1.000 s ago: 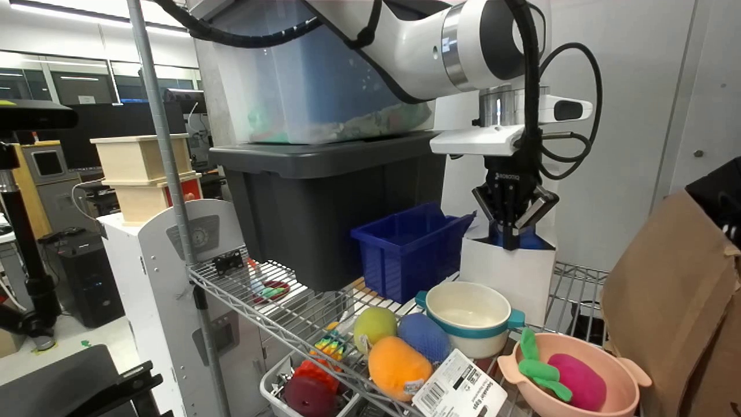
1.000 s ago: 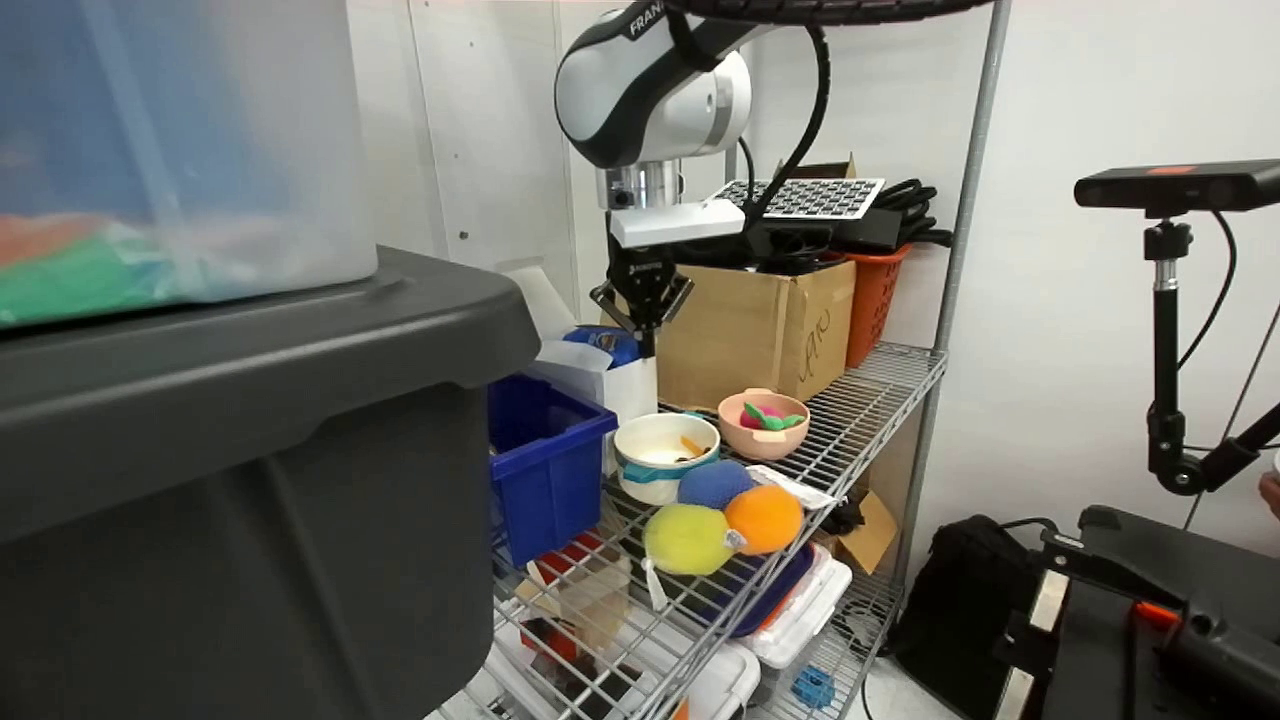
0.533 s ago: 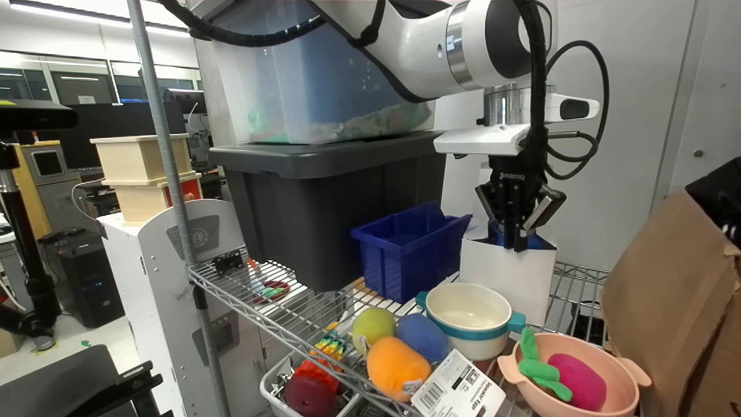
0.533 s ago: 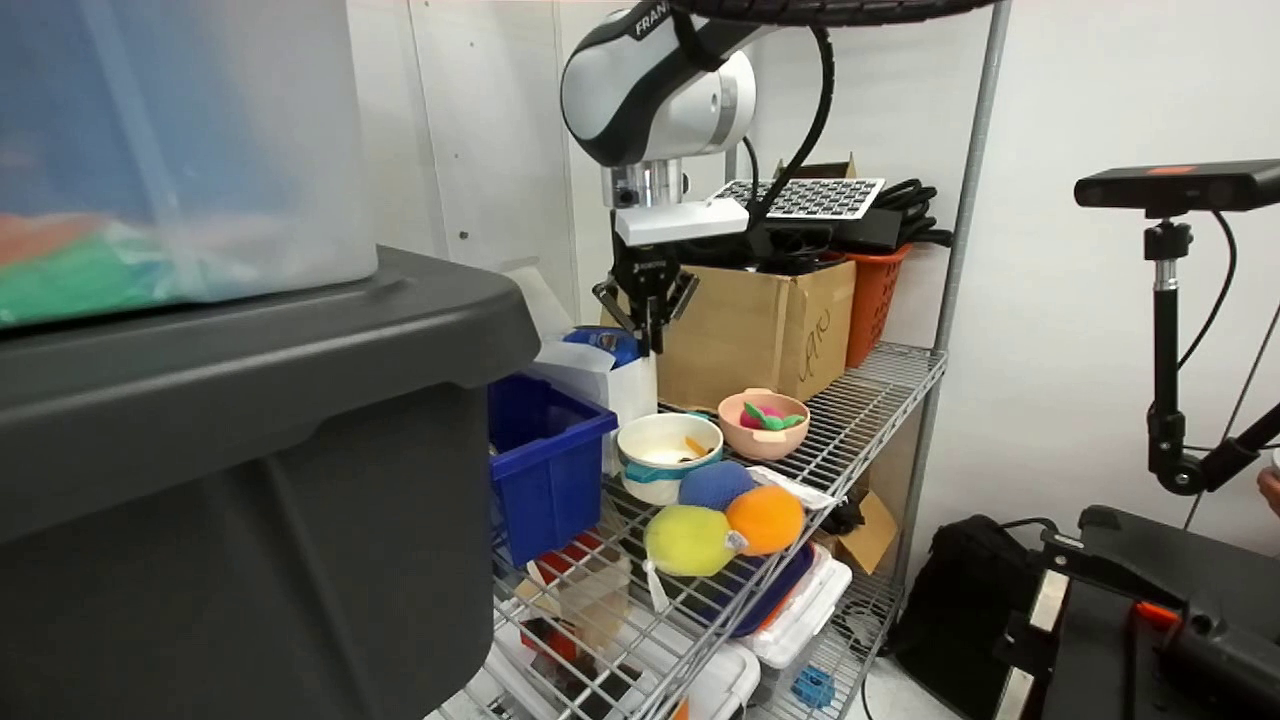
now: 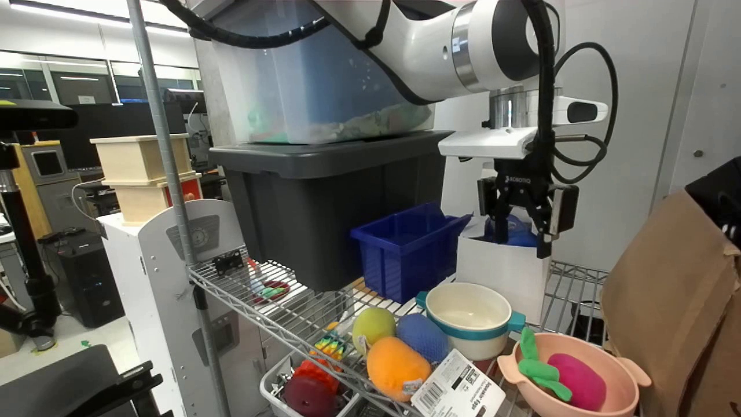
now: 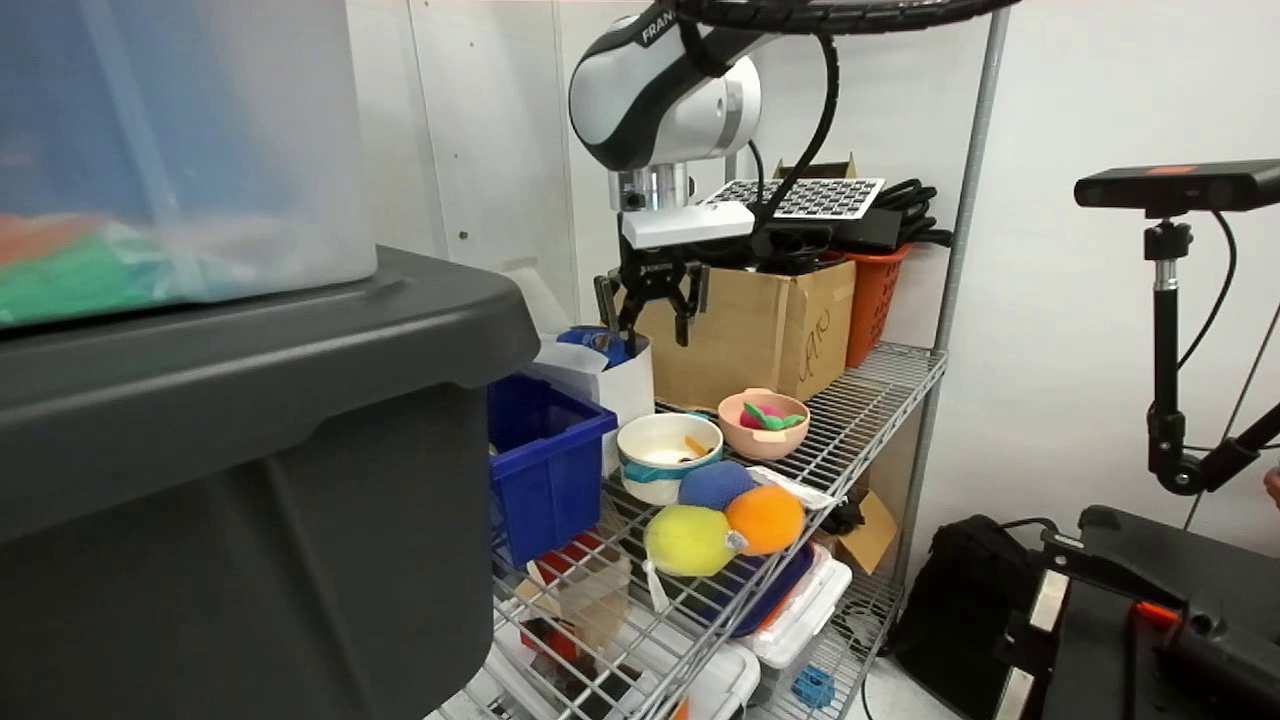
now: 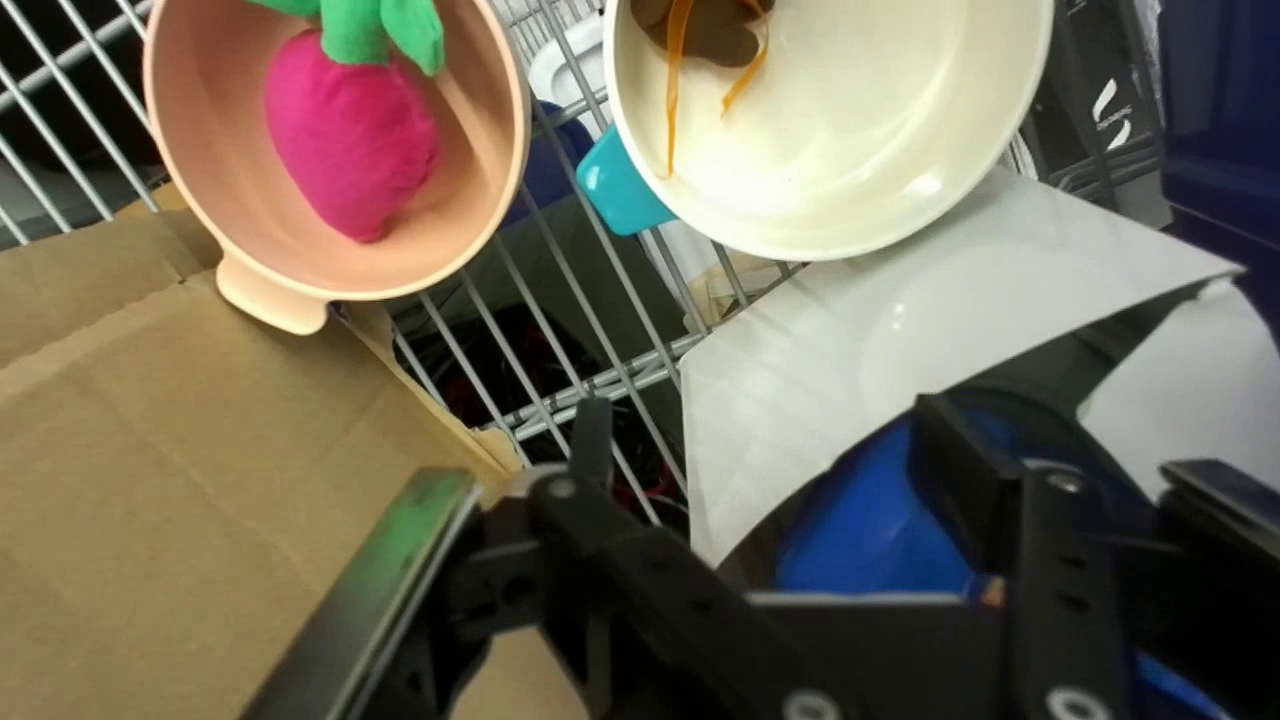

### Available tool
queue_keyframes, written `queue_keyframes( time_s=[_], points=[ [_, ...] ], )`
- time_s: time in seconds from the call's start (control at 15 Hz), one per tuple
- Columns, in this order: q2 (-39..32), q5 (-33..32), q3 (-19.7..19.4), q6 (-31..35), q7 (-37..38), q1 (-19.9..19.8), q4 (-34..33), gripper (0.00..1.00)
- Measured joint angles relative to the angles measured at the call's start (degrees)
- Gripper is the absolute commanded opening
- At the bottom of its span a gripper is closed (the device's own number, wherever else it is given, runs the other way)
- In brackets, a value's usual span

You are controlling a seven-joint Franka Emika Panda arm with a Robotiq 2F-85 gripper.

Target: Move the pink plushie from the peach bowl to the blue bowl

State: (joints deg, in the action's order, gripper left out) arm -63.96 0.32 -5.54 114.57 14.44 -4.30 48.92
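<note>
Hanging partly over a white card box, the black two-fingered Robotiq gripper has its fingers spread wide apart, with nothing held between them. In the wrist view one finger overlaps a shiny blue object inside that box; whether they touch I cannot tell. The magenta-pink soft plushie with bright green leaves lies in the wide round peach plastic bowl, below the gripper and well apart from it. Just beside that bowl stands a round cream-white bowl with a teal band, holding a brown item with thin orange strips. Near it on the grey metal wire shelf, a yellow-green soft toy, a textured blue round toy and an orange soft toy sit bunched together, a white printed card beside them. A dark blue plastic bin stands just beside the white card box, and a brown cardboard box beside the peach bowl
</note>
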Motion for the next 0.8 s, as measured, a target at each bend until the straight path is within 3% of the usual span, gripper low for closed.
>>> queue_keyframes(
  time_s=[0.53, 0.8],
  points=[
    [0.35, 0.00, -0.16, 0.00, -0.11, -0.85, 0.85, 1.00],
    [3.94, 0.00, -0.20, 0.00, -0.86, -1.71, 4.75, 1.00]
  ],
)
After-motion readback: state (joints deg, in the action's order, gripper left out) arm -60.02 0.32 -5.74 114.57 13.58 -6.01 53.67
